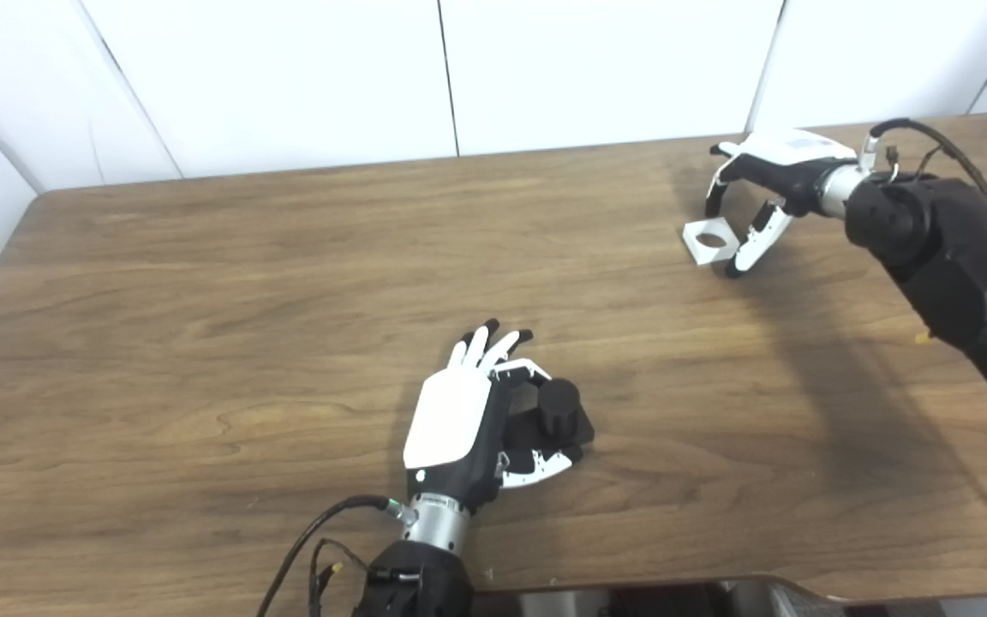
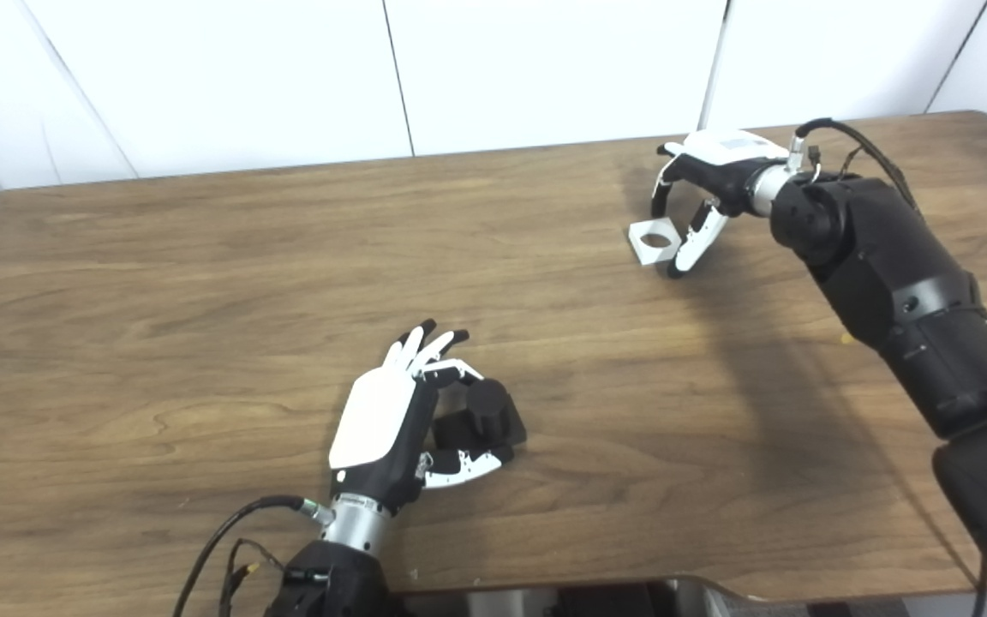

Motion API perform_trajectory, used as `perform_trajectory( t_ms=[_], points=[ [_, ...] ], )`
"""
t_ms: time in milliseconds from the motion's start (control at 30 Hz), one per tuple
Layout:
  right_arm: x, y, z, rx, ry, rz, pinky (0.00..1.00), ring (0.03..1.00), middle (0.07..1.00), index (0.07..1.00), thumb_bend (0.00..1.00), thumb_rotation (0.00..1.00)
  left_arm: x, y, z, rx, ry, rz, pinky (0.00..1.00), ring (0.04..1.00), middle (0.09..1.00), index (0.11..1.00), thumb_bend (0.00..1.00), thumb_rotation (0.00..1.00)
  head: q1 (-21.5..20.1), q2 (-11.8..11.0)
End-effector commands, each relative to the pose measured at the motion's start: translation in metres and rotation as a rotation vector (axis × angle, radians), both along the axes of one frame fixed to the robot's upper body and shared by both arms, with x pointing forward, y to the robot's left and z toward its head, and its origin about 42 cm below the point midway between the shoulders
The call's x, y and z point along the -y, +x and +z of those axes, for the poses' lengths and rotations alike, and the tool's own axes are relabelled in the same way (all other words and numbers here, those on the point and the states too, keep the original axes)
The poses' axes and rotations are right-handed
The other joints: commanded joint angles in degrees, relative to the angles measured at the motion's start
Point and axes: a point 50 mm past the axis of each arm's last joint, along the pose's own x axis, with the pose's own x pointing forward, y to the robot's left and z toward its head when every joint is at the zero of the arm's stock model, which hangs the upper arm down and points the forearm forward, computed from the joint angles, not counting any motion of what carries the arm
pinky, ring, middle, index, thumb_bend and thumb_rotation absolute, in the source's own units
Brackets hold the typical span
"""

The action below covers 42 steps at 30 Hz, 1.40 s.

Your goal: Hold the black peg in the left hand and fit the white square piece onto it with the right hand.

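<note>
My left fingers [image 1: 493, 343] point toward the top of the frame, mostly straight and fanned apart, with the thumb curling in from below toward the peg [image 1: 558, 410]. The peg sits just right of the palm, a black round post standing on a dark base that rests on the desk [image 1: 202, 343]. The thumb and 1 bent finger bracket the base, touching or nearly touching it; I cannot tell whether the left hand [image 1: 459, 420] has a real grip on it. This hand lies low in the center of the frame, white back plate up, its arm and cables coming in from the bottom edge.

In the upper right of the frame, my right fingers [image 1: 716, 193] curve down over the square [image 1: 710, 241], a white piece with a round hole through it. It lies tilted at the fingertips, with the thumb just beside its right edge. The fingers are spread around it rather than closed, and I cannot tell whether they are pinching it or only touching. The right hand [image 1: 768, 180] reaches in from the right side, the black arm running down to the lower right corner.

Peg and square are well apart, the peg in the lower center and the square in the upper right. Behind the desk stands a white paneled wall [image 1: 288, 77].
</note>
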Motion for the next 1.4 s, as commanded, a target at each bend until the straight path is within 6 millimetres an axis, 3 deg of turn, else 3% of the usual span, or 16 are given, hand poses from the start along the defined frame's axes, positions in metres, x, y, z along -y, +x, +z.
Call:
perform_trajectory(
  t_ms=[0, 800, 1367],
  points=[
    [-0.004, 0.015, 0.039, 0.085, -0.007, 0.011, 1.0, 1.0, 1.0, 0.646, 0.91, 0.22, 0.005, -0.007, -0.021, -0.105, 0.033, -0.001, 1.0, 1.0, 0.909, 0.488, 0.51, 0.07, -0.1, 0.0],
    [-0.012, 0.027, 0.027, 0.088, -0.001, 0.02, 1.0, 1.0, 0.998, 0.637, 0.9, 0.2, 0.011, -0.007, -0.021, -0.102, 0.028, 0.007, 1.0, 1.0, 0.907, 0.488, 0.51, 0.07, 0.0, -0.1],
    [-0.029, 0.026, 0.018, 0.08, -0.029, 0.031, 1.0, 1.0, 0.975, 0.611, 0.88, 0.2, 0.011, -0.007, -0.021, -0.103, 0.019, 0.015, 1.0, 1.0, 0.906, 0.488, 0.51, 0.07, 0.2, -0.1]
  ],
)
